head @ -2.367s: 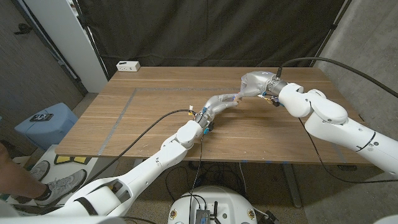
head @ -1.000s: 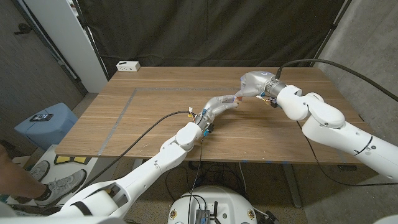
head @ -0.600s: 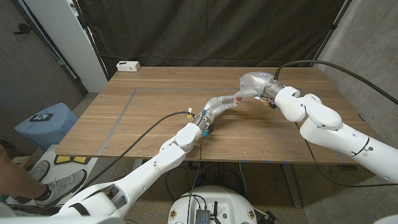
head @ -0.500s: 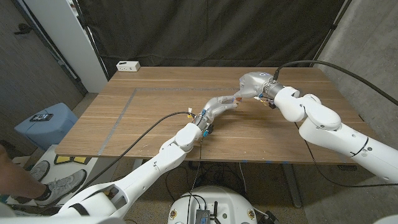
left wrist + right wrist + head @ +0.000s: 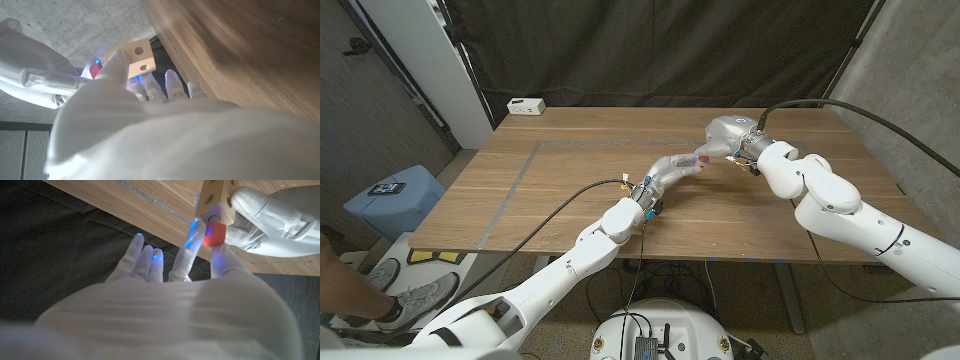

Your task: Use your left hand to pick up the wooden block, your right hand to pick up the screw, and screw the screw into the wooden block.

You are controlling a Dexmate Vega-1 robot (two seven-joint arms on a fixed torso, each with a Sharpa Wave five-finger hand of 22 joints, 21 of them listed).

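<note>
1. The wooden block is held up off the desk in the left hand, near the desk's middle toward one o'clock. Held there, its drilled faces are open to the other hand — the left wrist view shows two holes in the block.
2. The left hand's fingers are clamped on the block, thumb along one side; the remaining fingers reach up beside it, slightly apart.
3. The screw, with its red head, sits against the block's end face. It is pinched by the right hand between two fingers, so that hand is closed on the screw while its other fingers lie together, away from it.
4. The two hands meet tip to tip in the head view, the left arm reaching out long from seven o'clock and the right arm bent in from four o'clock — a pose that probably lines the screw up with a hole.
5. Judged from this, the step in hand is the turning-in; how deep the thread sits cannot be told.
</note>
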